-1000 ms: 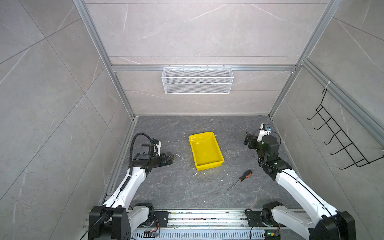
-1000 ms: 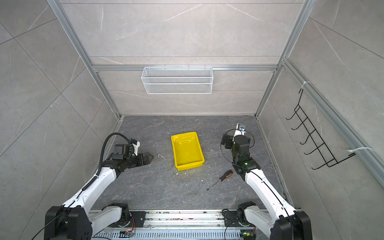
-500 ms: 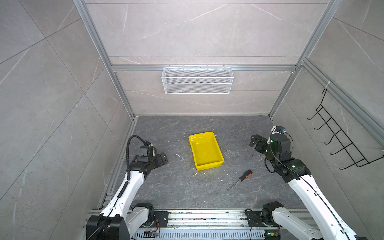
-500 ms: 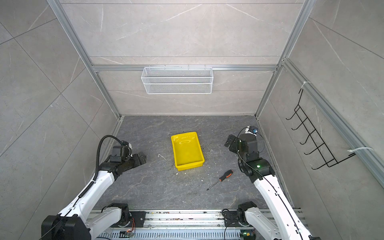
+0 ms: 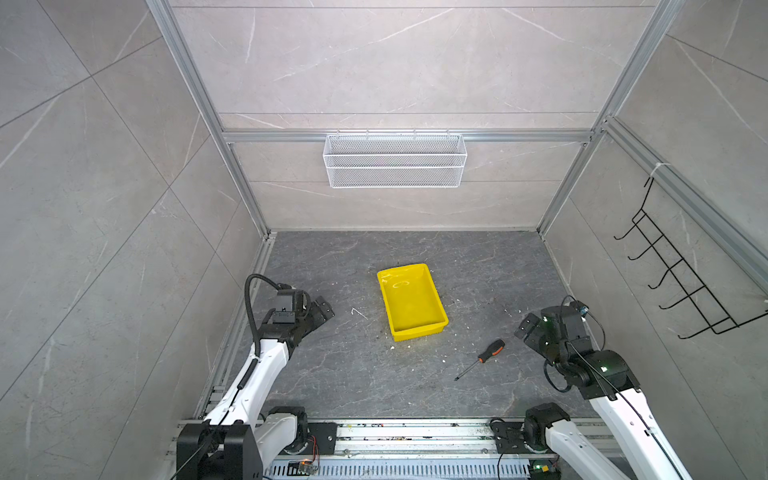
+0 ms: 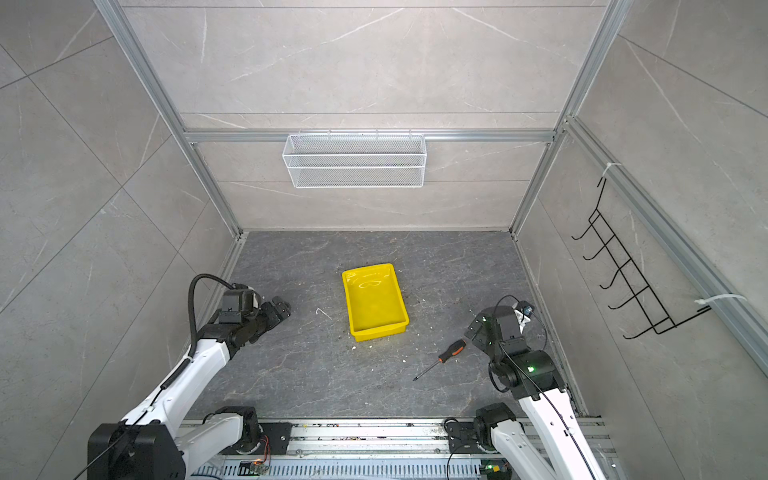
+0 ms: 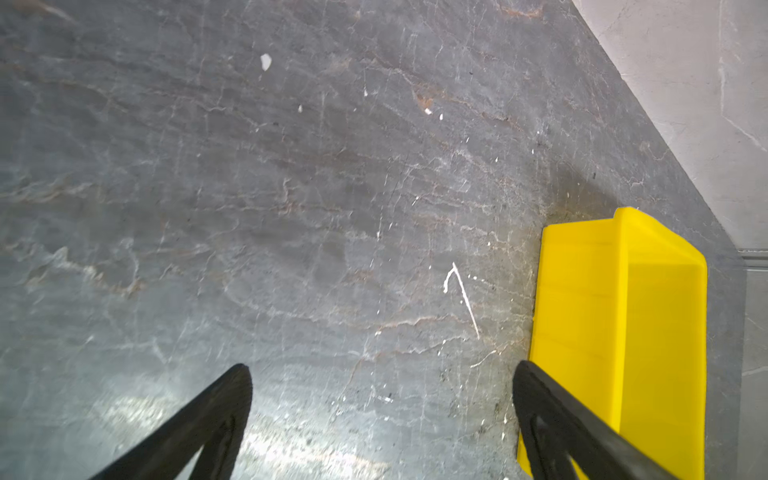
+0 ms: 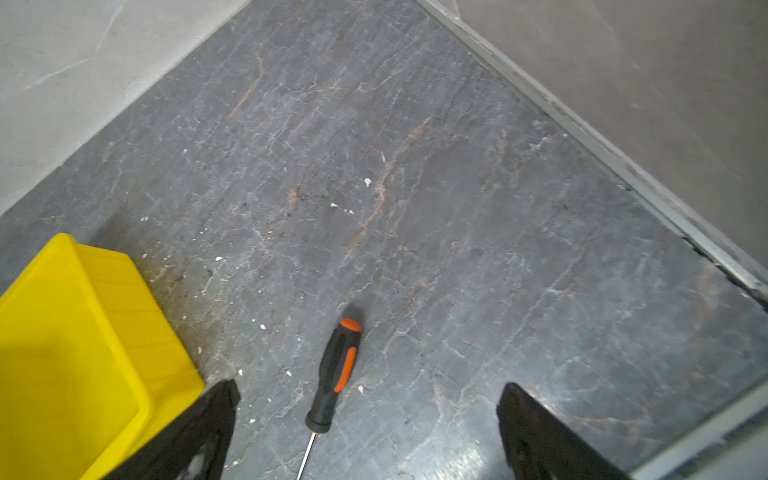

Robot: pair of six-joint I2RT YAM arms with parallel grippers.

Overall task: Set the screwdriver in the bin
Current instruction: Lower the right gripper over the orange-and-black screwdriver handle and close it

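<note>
The screwdriver (image 5: 491,350) (image 6: 453,350), black and orange in the handle with a thin shaft, lies on the dark floor to the front right of the bin, its tip toward the front. The bin (image 5: 417,332) (image 6: 380,330) is a shallow yellow tray in mid-floor with nothing in it. My right gripper (image 5: 524,328) (image 6: 476,328) hovers open just right of the handle. In the right wrist view the screwdriver (image 8: 336,370) lies ahead between the spread fingers of the right gripper (image 8: 368,388), with the bin (image 8: 124,299) to one side. My left gripper (image 5: 326,309) (image 7: 382,374) is open and holds nothing, left of the bin (image 7: 582,311).
A white wire-mesh basket (image 5: 395,160) hangs on the back wall. A black hook rack (image 5: 681,282) is on the right wall. A bent white scrap (image 5: 359,312) and small white crumbs lie on the floor. A metal rail (image 5: 395,432) runs along the front edge.
My right gripper has swung from behind the screwdriver toward the front and right, ending beside the handle. The left arm has drawn back slightly. The screwdriver and bin have not moved.
</note>
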